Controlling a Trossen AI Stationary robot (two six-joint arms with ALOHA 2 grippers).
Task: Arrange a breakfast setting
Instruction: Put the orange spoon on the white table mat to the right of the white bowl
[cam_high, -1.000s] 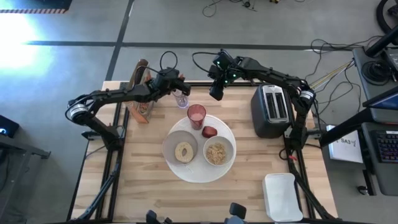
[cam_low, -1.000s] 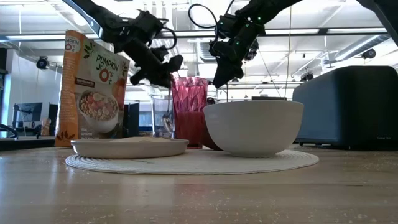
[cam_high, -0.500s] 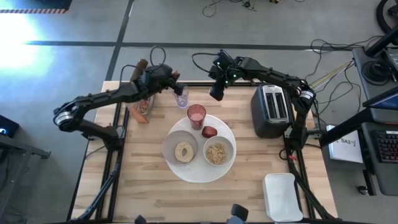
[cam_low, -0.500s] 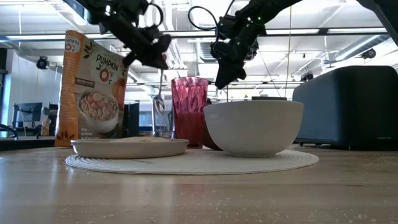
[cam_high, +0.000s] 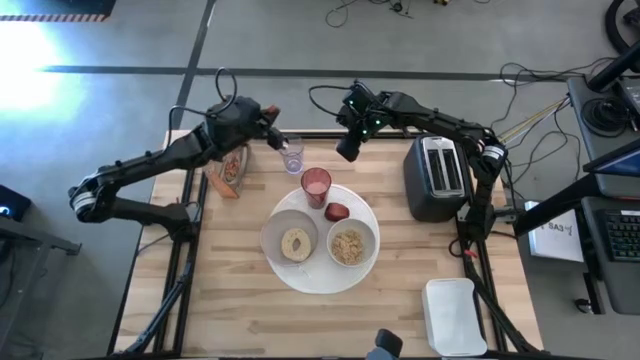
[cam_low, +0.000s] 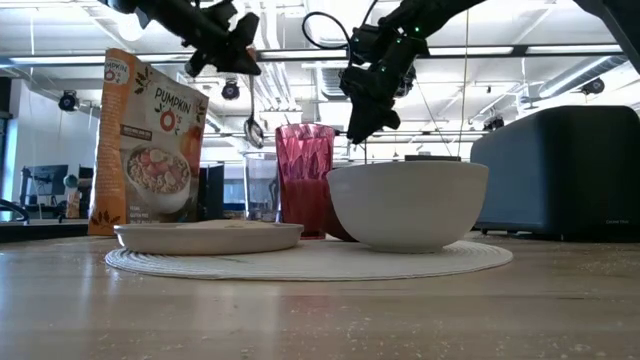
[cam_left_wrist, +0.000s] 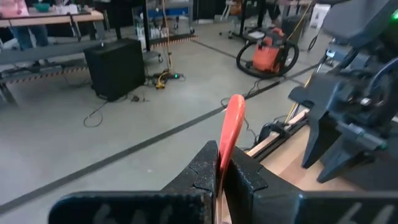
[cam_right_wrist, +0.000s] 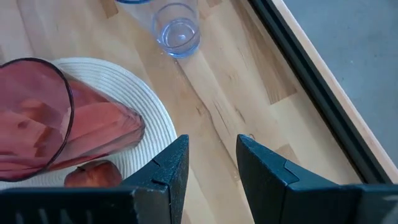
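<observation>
My left gripper (cam_high: 274, 130) is high over the table's far left, above a clear glass (cam_high: 292, 157), shut on the orange-handled spoon (cam_low: 254, 125). My right gripper (cam_high: 347, 150) hovers open over the far edge, beyond the pink tumbler (cam_high: 316, 185), touching nothing. The tumbler, a red apple (cam_high: 336, 211), a bowl with a bagel (cam_high: 292, 242) and a bowl of cereal (cam_high: 349, 245) stand on the round white plate (cam_high: 320, 282). My left gripper pinches the spoon's orange handle (cam_left_wrist: 225, 149) between its two fingers, with the handle's free end (cam_left_wrist: 235, 106) sticking out past them. The fingers reach in nearly level from the table's left and lie across the spoon. It hangs about upright, bowl end (cam_low: 254, 131) down, clear of the glass.
A cereal box (cam_high: 228, 165) stands at the far left edge beside my left arm. A black toaster (cam_high: 435, 175) sits at the far right and a white tray (cam_high: 455, 315) at the near right. Bare wood lies near and left of the plate.
My left gripper has risen and drawn back toward the table's far left corner, still shut, pulling the spoon up out of the clear glass. The spoon's bowl end now hangs above the glass rim. The glass has stayed in place.
</observation>
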